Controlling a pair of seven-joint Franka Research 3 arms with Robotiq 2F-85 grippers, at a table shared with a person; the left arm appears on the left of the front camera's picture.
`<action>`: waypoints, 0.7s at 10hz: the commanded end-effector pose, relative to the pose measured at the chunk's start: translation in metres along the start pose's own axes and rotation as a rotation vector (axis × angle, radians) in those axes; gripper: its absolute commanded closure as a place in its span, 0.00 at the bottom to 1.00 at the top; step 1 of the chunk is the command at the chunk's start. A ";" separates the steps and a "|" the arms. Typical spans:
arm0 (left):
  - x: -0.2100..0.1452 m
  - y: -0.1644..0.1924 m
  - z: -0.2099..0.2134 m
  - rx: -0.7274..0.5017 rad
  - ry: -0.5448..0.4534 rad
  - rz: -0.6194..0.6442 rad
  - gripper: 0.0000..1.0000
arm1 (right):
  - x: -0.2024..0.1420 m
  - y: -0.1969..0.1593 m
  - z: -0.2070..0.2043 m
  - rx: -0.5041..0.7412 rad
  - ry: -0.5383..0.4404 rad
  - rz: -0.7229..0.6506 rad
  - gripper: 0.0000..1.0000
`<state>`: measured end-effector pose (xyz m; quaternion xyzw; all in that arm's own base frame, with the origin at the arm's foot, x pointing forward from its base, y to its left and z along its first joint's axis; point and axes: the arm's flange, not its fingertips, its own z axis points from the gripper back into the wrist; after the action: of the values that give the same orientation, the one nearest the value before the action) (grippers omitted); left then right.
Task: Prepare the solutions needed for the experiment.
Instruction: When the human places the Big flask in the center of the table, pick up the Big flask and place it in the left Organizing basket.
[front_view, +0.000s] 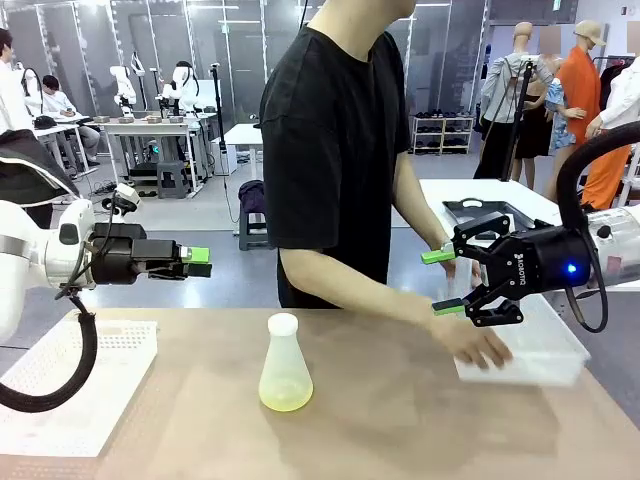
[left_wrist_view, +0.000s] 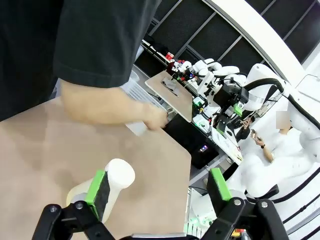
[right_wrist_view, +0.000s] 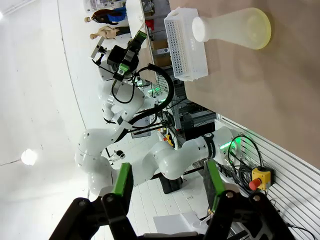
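Collision is your main risk: the right gripper (front_view: 443, 282) hangs spread near the person's hand (front_view: 480, 345) on the white tray (front_view: 548, 362). The left gripper (front_view: 200, 262) (also spread, empty) could tip the mid-table flask (front_view: 284, 355), spilling the solutions (front_view: 285, 398) pooled at its bottom.

Front camera: fixed, looks across table (front_view: 400, 430). Left wrist close over flask (left_wrist_view: 120, 177); right wrist farther, rolled; all share flask.

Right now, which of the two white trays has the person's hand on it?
The smooth-walled tray on the robot's right, under the hand. The perforated tray on the left lies untouched.
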<state>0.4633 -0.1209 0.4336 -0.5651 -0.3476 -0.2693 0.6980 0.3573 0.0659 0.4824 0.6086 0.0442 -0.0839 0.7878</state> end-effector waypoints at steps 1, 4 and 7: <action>-0.002 -0.002 0.002 -0.019 -0.002 -0.008 0.00 | 0.000 0.001 0.000 0.008 0.001 0.003 0.28; -0.005 0.015 -0.013 0.078 0.004 -0.111 0.00 | 0.000 0.001 0.000 0.008 0.001 0.003 0.28; -0.018 0.022 -0.033 -0.037 0.100 -0.513 0.00 | 0.000 0.001 0.000 0.008 0.001 0.003 0.28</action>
<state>0.4660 -0.1446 0.4109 -0.4876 -0.4120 -0.4231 0.6431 0.3573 0.0659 0.4824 0.6086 0.0442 -0.0839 0.7878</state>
